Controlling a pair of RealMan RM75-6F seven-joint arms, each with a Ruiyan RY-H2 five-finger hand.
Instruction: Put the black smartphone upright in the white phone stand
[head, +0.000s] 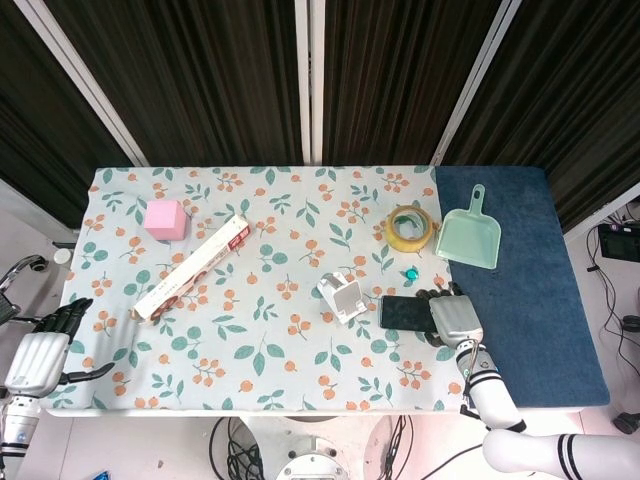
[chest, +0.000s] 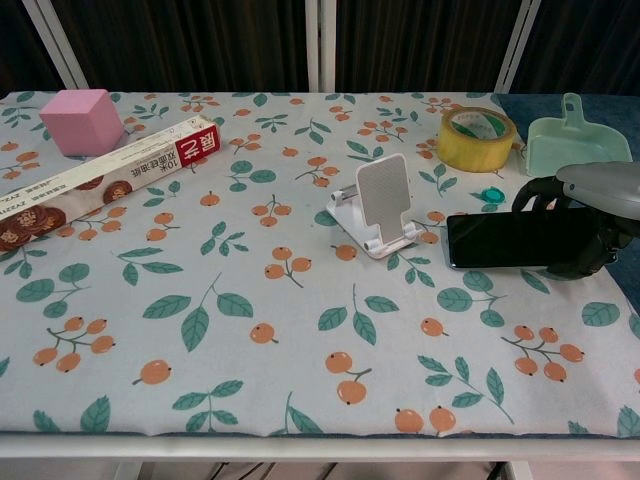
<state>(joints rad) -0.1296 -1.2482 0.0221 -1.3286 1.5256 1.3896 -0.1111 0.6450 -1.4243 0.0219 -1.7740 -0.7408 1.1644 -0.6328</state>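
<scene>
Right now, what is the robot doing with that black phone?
The robot's right hand holds the black smartphone by its far end, lying lengthwise just right of the white phone stand. The phone is not in the stand yet; the stand is empty. The left hand waits off the table's near-left corner, holding nothing. A pink cube, a long box, a tape roll and a green dustpan sit untouched.
</scene>
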